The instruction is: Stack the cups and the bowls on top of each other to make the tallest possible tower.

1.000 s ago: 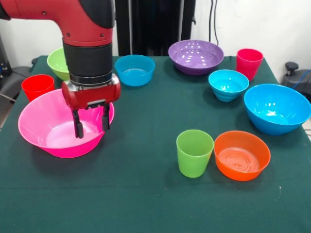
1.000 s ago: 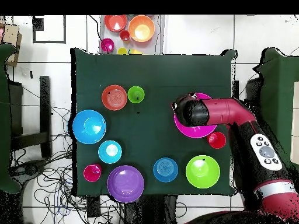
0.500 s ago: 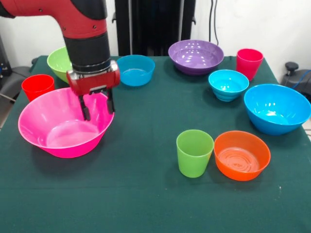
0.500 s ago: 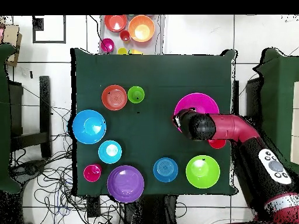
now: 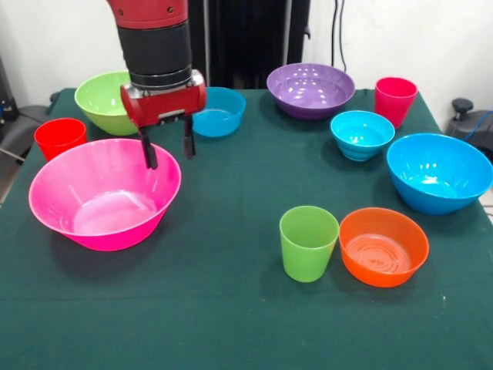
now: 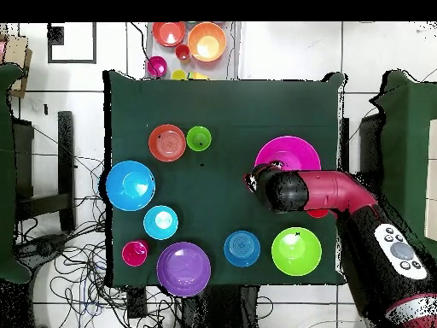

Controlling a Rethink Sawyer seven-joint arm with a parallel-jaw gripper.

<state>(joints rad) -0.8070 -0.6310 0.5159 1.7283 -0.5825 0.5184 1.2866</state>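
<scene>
While its fingers stand apart and empty, the gripper (image 5: 166,148) hangs over the pink bowl's (image 5: 104,193) far rim, left of frame. Green cup (image 5: 308,243) and orange bowl (image 5: 384,247) sit side by side, lower right.

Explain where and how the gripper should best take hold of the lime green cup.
Probably by the rim, from straight above. The green cup stands upright with its mouth open, so one finger could go inside and one outside the thin wall. Its left side in the front view is free; the orange bowl sits close on the right. The open gripper hangs by the pink bowl.
</scene>
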